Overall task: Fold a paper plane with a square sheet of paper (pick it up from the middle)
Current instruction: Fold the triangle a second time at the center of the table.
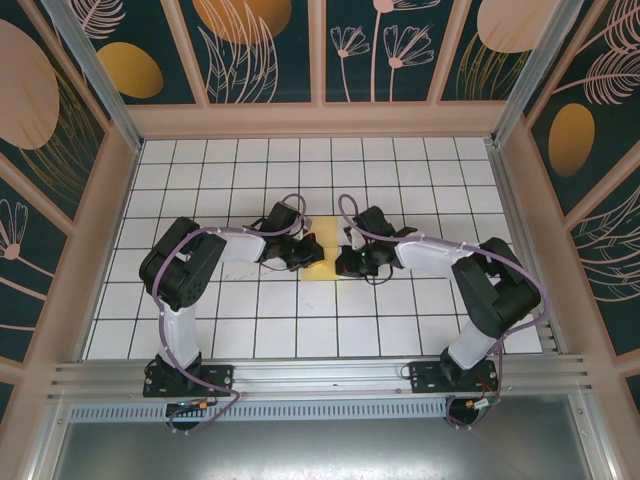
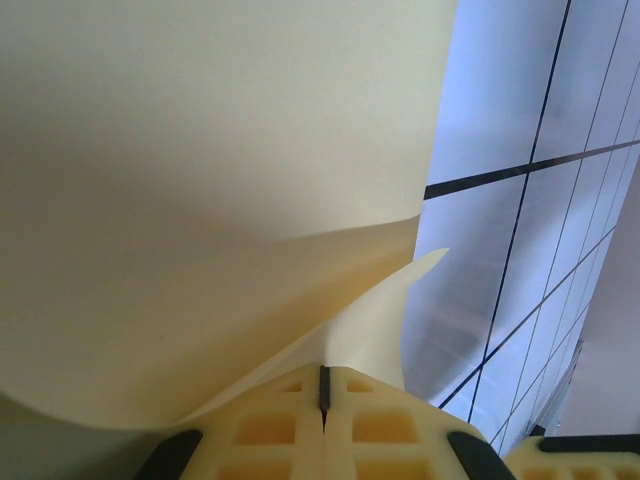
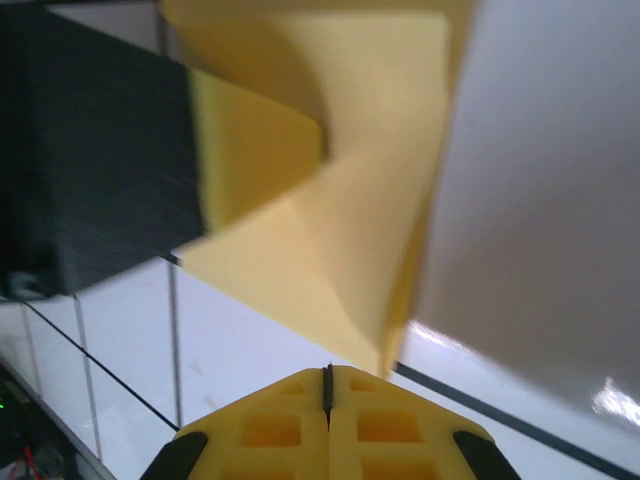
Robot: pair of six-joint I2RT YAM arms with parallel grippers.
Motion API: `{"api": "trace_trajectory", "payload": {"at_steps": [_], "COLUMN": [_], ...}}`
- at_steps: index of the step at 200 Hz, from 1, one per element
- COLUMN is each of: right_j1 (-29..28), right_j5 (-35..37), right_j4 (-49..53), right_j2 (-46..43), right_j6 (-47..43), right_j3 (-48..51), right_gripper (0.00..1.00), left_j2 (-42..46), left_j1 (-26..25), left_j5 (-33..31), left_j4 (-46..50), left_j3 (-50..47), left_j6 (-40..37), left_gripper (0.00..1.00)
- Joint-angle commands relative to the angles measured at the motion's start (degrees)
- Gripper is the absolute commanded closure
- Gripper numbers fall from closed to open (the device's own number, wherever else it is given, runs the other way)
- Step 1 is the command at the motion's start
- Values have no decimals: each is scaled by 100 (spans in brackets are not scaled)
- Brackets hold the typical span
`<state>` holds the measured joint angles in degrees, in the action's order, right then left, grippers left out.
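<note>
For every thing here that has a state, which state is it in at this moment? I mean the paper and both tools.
square sheet of paper: creased into folded flaps, curled and not flat, not yet a finished plane.
left tool: shut, pinching a curled edge of the paper.
right tool: shut; a paper corner hangs just beyond its tips, and I cannot tell whether it grips it.
</note>
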<state>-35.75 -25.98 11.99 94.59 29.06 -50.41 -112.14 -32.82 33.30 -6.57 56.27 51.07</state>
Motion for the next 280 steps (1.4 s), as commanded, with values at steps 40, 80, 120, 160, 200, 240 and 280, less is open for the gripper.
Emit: {"api": "trace_trajectory", "payload": {"at_steps": [40,80,120,160,200,240,280], "right_j1": [-38,-37,-28,37,77,74,74], "right_j5": [-85,-100,-118,-36,78,110,110], "right_j4": [-269,-110,87,215,234,242,249], "right_j2": [797,995,914,834,928,995,1018], "right_j6": [71,-66,-248,-355,-348,-342,-322], "right_j3": [-606,-555,-183,99,102,84,76], "right_gripper": [100,100,100,100,100,100,100], "left_j2": [-130,-157,-146,41,289,155,78], "left_j1": [32,32,31,30,30,33,31], "left_j5": [-611,-590,-631,-607,-619,-807,-703], "left_j4": [728,859,903,772,456,762,659], "left_j3": [-205,-90,-86,258,500,714,516], "left_j6": [-100,-201,-178,-496,-866,-972,-939], "left_gripper": [97,96,97,94,88,85,85]}}
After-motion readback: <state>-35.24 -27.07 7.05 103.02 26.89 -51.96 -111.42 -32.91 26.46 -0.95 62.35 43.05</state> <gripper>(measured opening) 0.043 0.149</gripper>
